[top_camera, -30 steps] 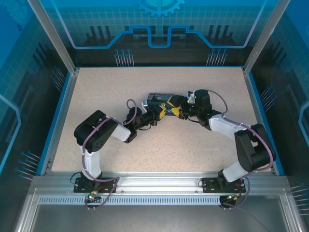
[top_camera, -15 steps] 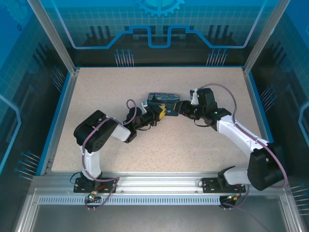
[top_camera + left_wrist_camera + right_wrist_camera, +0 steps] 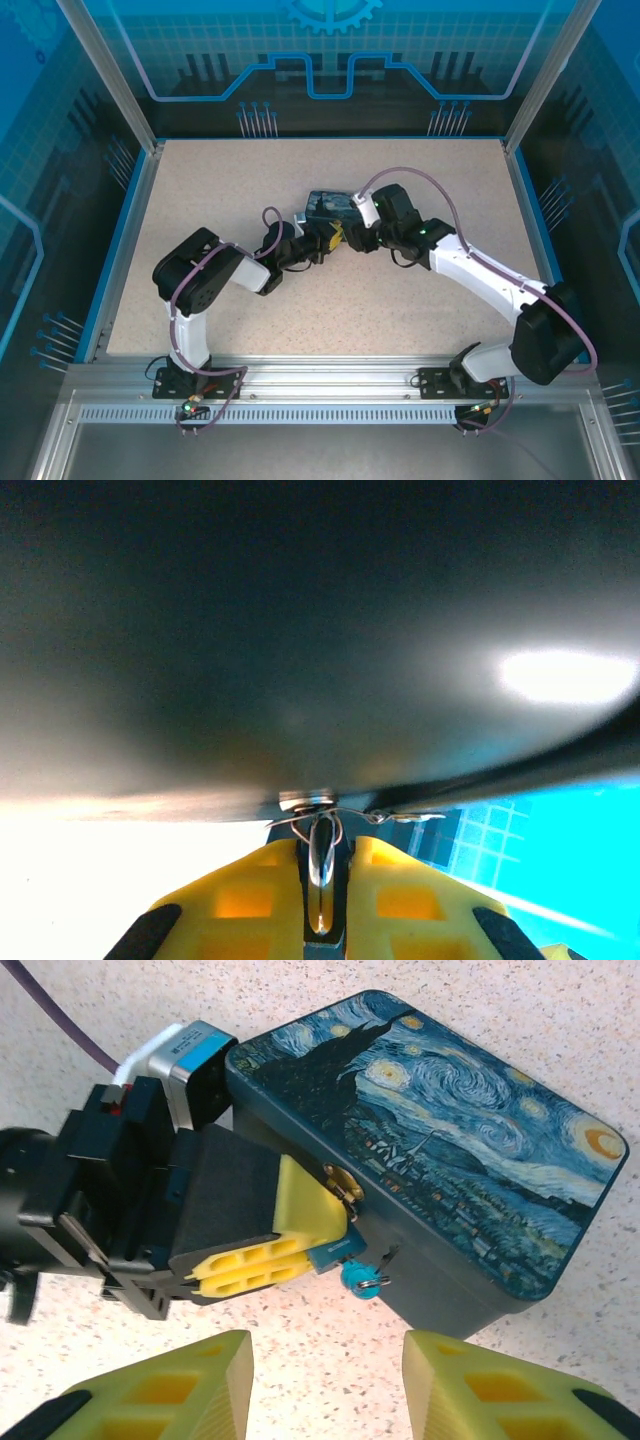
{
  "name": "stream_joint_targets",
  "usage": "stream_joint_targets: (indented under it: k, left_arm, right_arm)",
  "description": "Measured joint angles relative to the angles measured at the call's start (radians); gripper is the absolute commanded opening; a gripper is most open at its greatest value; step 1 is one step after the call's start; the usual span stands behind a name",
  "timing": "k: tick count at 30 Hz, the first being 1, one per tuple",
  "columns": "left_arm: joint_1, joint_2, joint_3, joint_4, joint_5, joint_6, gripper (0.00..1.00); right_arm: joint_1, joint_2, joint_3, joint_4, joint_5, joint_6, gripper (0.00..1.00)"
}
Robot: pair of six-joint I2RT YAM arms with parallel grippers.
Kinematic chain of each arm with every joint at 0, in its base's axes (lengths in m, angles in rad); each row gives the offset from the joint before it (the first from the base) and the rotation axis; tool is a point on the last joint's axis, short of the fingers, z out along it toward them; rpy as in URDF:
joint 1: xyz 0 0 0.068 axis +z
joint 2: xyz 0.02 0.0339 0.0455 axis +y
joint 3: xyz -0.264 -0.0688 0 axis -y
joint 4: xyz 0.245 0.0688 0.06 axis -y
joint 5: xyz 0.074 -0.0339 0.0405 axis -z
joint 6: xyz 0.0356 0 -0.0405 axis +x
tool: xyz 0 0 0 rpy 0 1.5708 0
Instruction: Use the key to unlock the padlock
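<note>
Nearest, the right gripper point(image 3: 325, 1390) is held spread and empty just short of the painted tin's point(image 3: 450, 1130) front wall, seemingly lined up on the key point(image 3: 360, 1278) at the end of the padlock point(image 3: 333, 1250), which is clamped by the left gripper point(image 3: 318, 1240) against the tin's hasp, apparently to steady it.

speckled beige tabletop point(image 3: 200, 180) under right gripper point(image 3: 322, 1365), spreading all round it; blue rim point(image 3: 119, 250) at tabletop edges, well apart from gripper; teal circuit-print panels point(image 3: 330, 60) beyond rim; aluminium rail point(image 3: 330, 373) at near edge; bright even light.
</note>
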Motion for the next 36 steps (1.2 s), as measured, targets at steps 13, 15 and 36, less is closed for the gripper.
stream_joint_targets:
  k: [13, 15, 36]
  left_arm:
    - [0.006, 0.000, 0.016, -0.058, 0.031, 0.000, 0.00]
    - [0.006, 0.000, 0.019, -0.067, 0.035, 0.001, 0.00]
    - [0.014, 0.000, 0.043, -0.084, 0.069, 0.000, 0.00]
  right_arm:
    - [0.034, 0.144, 0.020, -0.012, 0.033, -0.167, 0.41]
    - [0.036, 0.159, 0.024, -0.013, 0.033, -0.180, 0.40]
    - [0.058, 0.226, 0.034, 0.017, 0.170, -0.247, 0.38]
